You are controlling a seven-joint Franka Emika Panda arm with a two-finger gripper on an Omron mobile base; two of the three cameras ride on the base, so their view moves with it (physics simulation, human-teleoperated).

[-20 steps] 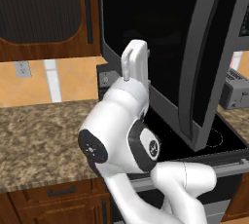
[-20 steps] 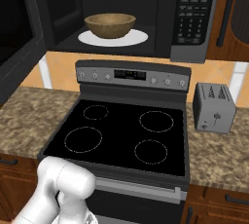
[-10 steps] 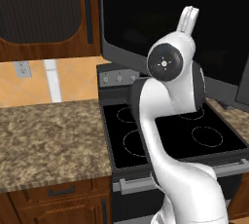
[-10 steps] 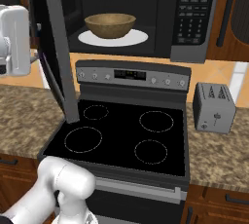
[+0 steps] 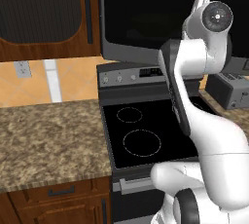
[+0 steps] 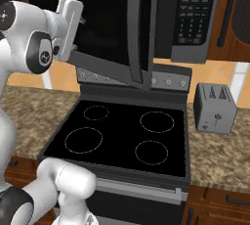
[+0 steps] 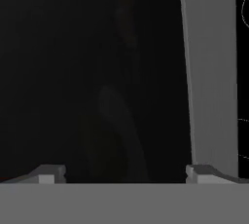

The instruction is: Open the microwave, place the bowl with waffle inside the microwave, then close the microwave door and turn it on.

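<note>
The microwave (image 6: 193, 16) hangs above the stove, its keypad panel showing on the right. The microwave door (image 6: 105, 21), glossy black glass in a dark grey frame, stands at a slant, nearly shut, with its vertical grey handle (image 6: 141, 28) close to the keypad panel. The same door (image 5: 155, 13) spans the top of the left base view. My gripper (image 6: 80, 21) is against the door's outer face, near its left edge. In the hand view my gripper (image 7: 126, 174) is open, its fingertips (image 7: 48, 173) wide apart before the dark glass and the grey frame strip (image 7: 209, 72). The door hides the bowl with waffle.
A black stove top (image 6: 122, 136) with ring marks lies below the microwave. A small grey toaster (image 6: 215, 107) stands on the speckled counter (image 6: 219, 155) to the right. More counter (image 5: 48, 135) stretches left, under a dark wooden cabinet (image 5: 44, 13).
The microwave door has swung from wide open to nearly shut, and my arm has swept right with it. The bowl inside, seen earlier, is now covered by the door.
</note>
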